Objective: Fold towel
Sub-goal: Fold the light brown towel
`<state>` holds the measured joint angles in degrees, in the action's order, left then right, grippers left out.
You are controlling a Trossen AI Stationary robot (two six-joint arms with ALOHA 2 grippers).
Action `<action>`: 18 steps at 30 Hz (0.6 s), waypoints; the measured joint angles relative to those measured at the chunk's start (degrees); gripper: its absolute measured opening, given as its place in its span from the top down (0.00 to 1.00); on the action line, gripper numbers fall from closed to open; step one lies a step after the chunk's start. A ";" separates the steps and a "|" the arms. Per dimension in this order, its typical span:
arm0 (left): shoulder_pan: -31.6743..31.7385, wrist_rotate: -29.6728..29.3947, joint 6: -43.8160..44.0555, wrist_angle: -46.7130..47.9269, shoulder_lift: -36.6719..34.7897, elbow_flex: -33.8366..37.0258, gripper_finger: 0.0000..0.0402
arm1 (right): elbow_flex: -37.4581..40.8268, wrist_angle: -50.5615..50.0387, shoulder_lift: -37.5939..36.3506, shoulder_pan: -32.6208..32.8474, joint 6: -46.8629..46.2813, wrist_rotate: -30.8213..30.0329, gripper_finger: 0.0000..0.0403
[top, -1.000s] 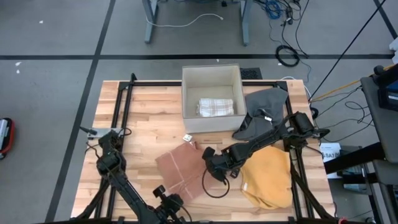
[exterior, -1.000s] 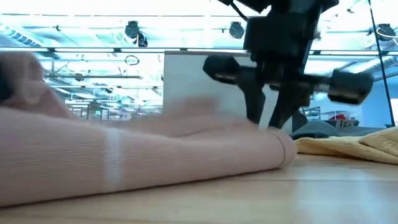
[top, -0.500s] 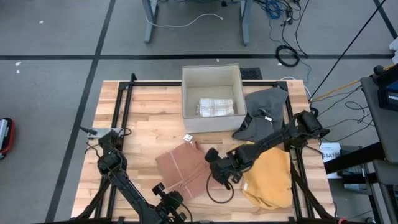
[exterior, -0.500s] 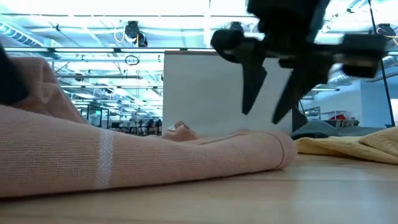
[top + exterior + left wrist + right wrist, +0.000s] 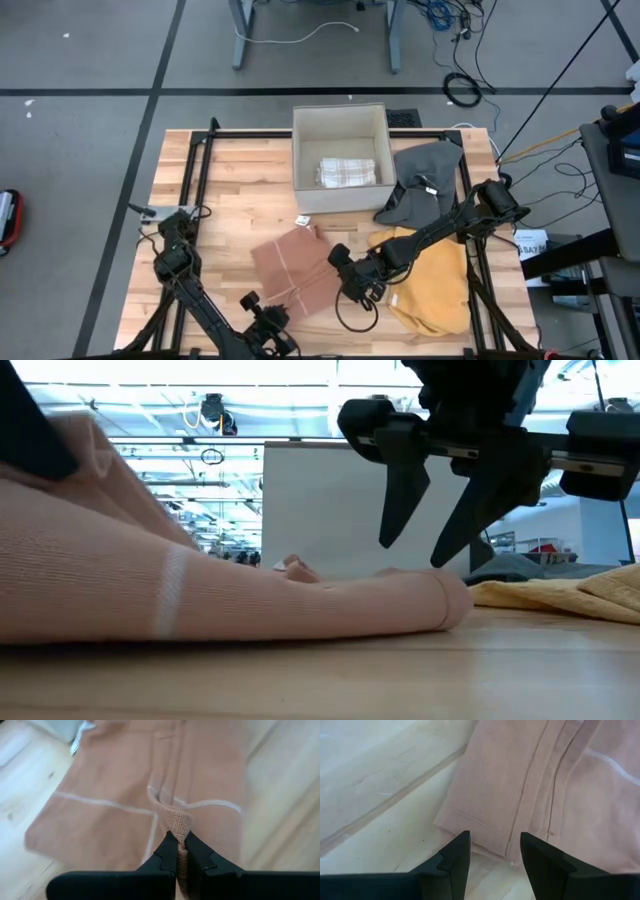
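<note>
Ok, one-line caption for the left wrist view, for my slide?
Left gripper shut on a pinched ridge of the pink towel, which lies on the wooden table.

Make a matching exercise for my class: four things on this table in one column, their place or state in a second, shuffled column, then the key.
1. pink towel
2. yellow cloth
3. left pincer
4. right pincer

A. open above the towel's edge
B. lying in front of the box
C. pinching a fold of towel
D. under the right arm, near the table's right edge

Pairs: 1-B, 2-D, 3-C, 4-A
</note>
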<state>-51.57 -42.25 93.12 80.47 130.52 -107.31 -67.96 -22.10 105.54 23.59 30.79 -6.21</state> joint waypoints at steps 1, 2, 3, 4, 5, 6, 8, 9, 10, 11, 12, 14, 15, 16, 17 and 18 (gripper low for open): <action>0.15 0.90 0.85 0.89 0.00 0.00 0.97 | 0.00 -0.01 0.00 0.00 -0.16 -0.01 0.60; 0.25 1.63 1.62 1.59 0.00 0.00 0.97 | 0.00 0.09 0.00 0.00 -0.34 -0.04 0.60; 0.40 2.08 2.34 2.26 0.00 0.00 0.97 | 0.00 0.37 0.00 -0.02 -0.57 -0.45 0.60; 0.54 2.25 2.95 3.02 0.00 0.00 0.97 | 0.00 0.84 0.00 0.00 -0.93 -1.48 0.60; 0.61 2.35 3.42 3.52 0.00 0.00 0.97 | 0.00 1.17 0.00 0.00 -1.16 -2.66 0.60; 0.61 2.37 3.62 3.61 0.00 0.00 0.97 | 0.00 1.24 0.00 -0.03 -1.25 -3.79 0.60; 0.59 2.36 3.43 3.59 0.00 0.00 0.97 | 0.00 1.22 0.02 -0.38 -1.41 -4.41 0.60; 0.59 2.34 2.97 3.49 0.00 0.00 0.97 | 0.00 1.43 0.02 -0.72 -1.75 -4.14 0.60; 0.59 2.32 2.74 3.45 0.00 0.00 0.97 | 0.00 1.97 0.02 -1.07 -2.35 -3.89 0.60; 0.59 2.31 2.53 3.45 0.00 0.00 0.97 | 0.00 2.67 0.02 -1.53 -3.08 -3.36 0.60; 0.59 2.15 2.47 3.45 0.00 0.00 0.97 | 0.00 3.13 0.02 -2.10 -3.80 -1.80 0.60; 0.53 1.44 2.45 3.45 0.00 0.00 0.97 | 0.02 4.56 0.03 -3.30 -5.41 2.38 0.60; 0.50 1.24 2.45 3.46 0.00 0.00 0.97 | 0.02 5.35 0.04 -3.81 -6.38 4.12 0.60; 0.52 1.13 2.37 3.45 0.00 0.00 0.97 | 0.02 6.01 0.04 -4.30 -7.10 5.09 0.60; 0.52 1.10 2.36 3.45 0.00 0.00 0.97 | 0.02 6.64 0.23 -4.68 -7.66 5.68 0.60; 0.50 1.08 2.37 3.45 0.00 0.00 0.97 | 0.00 7.35 0.54 -5.02 -7.89 5.96 0.60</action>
<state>-51.07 -41.17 95.48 83.92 130.52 -107.31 -67.96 -14.75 106.08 18.57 22.90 -0.25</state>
